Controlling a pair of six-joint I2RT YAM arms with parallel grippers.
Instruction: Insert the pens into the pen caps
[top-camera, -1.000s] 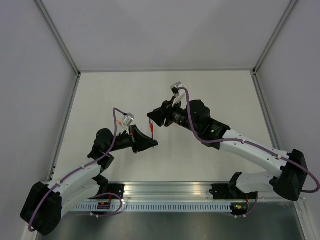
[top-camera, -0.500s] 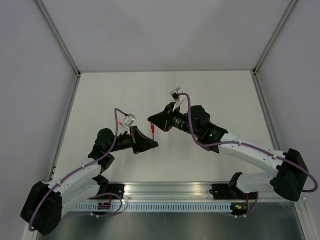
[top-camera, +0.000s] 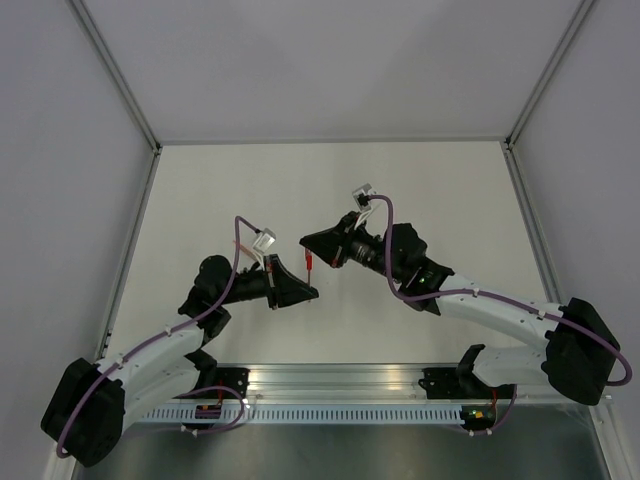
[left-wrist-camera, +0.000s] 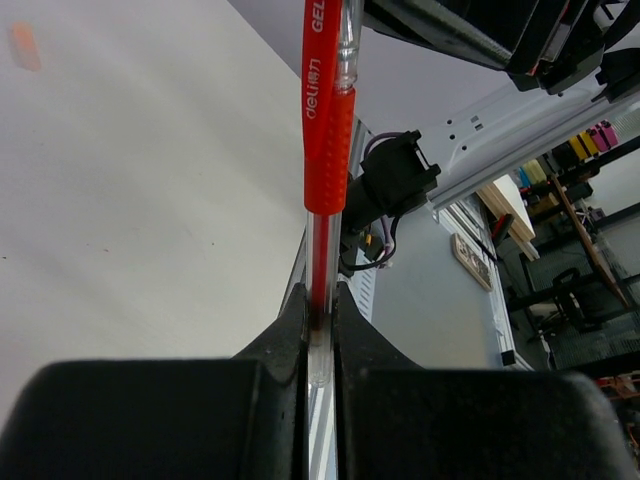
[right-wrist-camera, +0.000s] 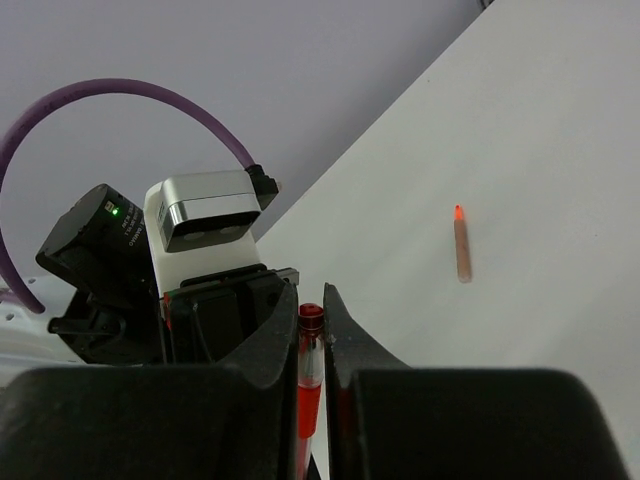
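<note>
1. Grip at left gripper (left-wrist-camera: 320, 300): black fingers (left-wrist-camera: 280, 340) pressed together on clear lower stretch of red pen (left-wrist-camera: 322, 150), red ink core visible inside.
2. Beyond those fingers, along same pen: red dotted sleeve printed "deli" in white. Further up, white letters "GEL", cut off by frame edge, with a clear strip alongside.
3. Grip at right gripper (right-wrist-camera: 310, 292): closed tight against a red shaft, its rounded dark-red end just inside fingertips. From above, a short red length running between both grippers' tips, so apparently same pen, lifted above table (top-camera: 420, 190) and pinched at both ends.
4. Just past right fingertips: silver camera housing (right-wrist-camera: 205, 210) on left wrist and purple cable (right-wrist-camera: 100, 95) looping from it. Beside that, black module (right-wrist-camera: 85, 250) with a green light and white print too small to read.
5. Out on table, well apart from both grippers: pale salmon-orange stick (right-wrist-camera: 461, 245) lying flat, one tip brighter orange. Pen or cap, impossible to say; only an orange blur in left wrist view.
</note>
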